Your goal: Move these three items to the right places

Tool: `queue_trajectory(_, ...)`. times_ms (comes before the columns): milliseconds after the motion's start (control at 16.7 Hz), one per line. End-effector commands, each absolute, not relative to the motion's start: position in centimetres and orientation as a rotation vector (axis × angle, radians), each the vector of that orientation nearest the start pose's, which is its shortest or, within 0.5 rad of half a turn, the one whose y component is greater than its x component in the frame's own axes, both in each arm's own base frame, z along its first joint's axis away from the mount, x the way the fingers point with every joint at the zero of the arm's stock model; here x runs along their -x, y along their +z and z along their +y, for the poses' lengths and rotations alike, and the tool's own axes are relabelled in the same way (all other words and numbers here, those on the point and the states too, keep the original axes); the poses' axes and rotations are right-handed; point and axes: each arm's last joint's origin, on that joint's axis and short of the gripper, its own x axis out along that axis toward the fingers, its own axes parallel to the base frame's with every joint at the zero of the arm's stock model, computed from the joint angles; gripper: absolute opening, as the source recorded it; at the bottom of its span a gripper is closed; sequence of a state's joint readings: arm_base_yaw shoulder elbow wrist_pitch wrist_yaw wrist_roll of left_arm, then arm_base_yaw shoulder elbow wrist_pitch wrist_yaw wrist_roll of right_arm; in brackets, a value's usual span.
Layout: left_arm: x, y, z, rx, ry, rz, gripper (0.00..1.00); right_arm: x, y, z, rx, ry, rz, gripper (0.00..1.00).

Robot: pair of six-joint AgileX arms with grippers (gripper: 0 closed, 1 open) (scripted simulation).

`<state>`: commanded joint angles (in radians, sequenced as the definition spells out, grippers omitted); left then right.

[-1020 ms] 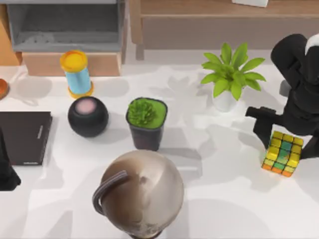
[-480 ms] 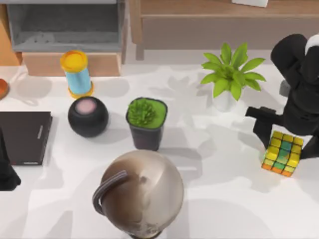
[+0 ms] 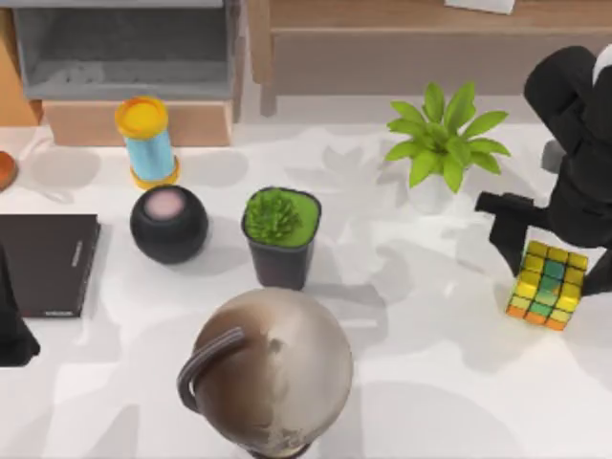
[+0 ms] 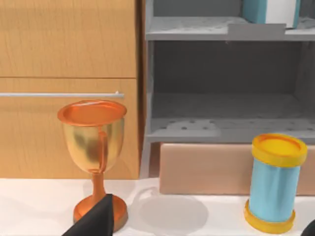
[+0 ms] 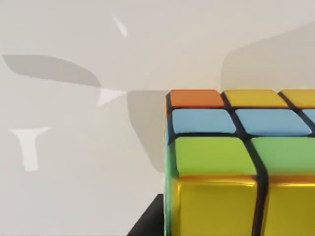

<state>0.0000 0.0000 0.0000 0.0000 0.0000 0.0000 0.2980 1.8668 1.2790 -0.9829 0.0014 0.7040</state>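
The puzzle cube [image 3: 547, 285] of yellow, green and orange squares hangs tilted near the table's right edge. My right gripper [image 3: 553, 270] is shut on it, one black finger on each side. Up close in the right wrist view the cube [image 5: 236, 167] sits above the white tabletop. A teal-covered book [image 4: 269, 10] with white pages stands on the grey shelf's upper level. A small orange rounded object [image 3: 5, 170] sits at the table's far left; in the left wrist view it is an orange-gold goblet [image 4: 93, 142]. My left arm [image 3: 10, 320] is parked at the left edge.
A large globe [image 3: 273, 373] stands at the front centre. Behind it are a dark pot with a green plant [image 3: 280, 234], a black round speaker [image 3: 169, 223], a blue cylinder with yellow caps [image 3: 146, 142] and a leafy plant in a white pot [image 3: 440, 143]. A thin black book [image 3: 43, 263] lies at the left.
The right gripper has risen a little and shifted right and toward the back, taking the puzzle cube with it. The left arm has not moved.
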Motion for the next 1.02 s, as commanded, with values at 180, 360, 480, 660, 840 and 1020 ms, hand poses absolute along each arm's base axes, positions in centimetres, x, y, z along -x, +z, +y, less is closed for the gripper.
queue_trajectory(180, -10.6, 16.0, -0.1, 0.000, 0.000, 0.000, 1.00, -32.4, 17.6, 10.2, -0.315, -0.314, 1.545, 0.00)
queue_trajectory(360, -10.6, 16.0, -0.1, 0.000, 0.000, 0.000, 1.00, -32.4, 17.4, 10.2, -0.315, -0.317, 1.550, 0.00)
queue_trajectory(480, -10.6, 16.0, -0.1, 0.000, 0.000, 0.000, 1.00, -32.6, 17.6, 9.8, -0.325, -0.316, 1.532, 0.00)
queue_trajectory(660, -10.6, 16.0, -0.1, 0.000, 0.000, 0.000, 1.00, -33.7, 19.4, 7.3, -0.393, -0.297, 1.393, 0.00)
queue_trajectory(840, -10.6, 16.0, -0.1, 0.000, 0.000, 0.000, 1.00, -35.3, 23.1, 3.3, -0.466, -0.245, 1.117, 0.00)
queue_trajectory(1020, -10.6, 16.0, -0.1, 0.000, 0.000, 0.000, 1.00, -36.0, 28.2, -1.0, -0.459, -0.182, 0.762, 0.00)
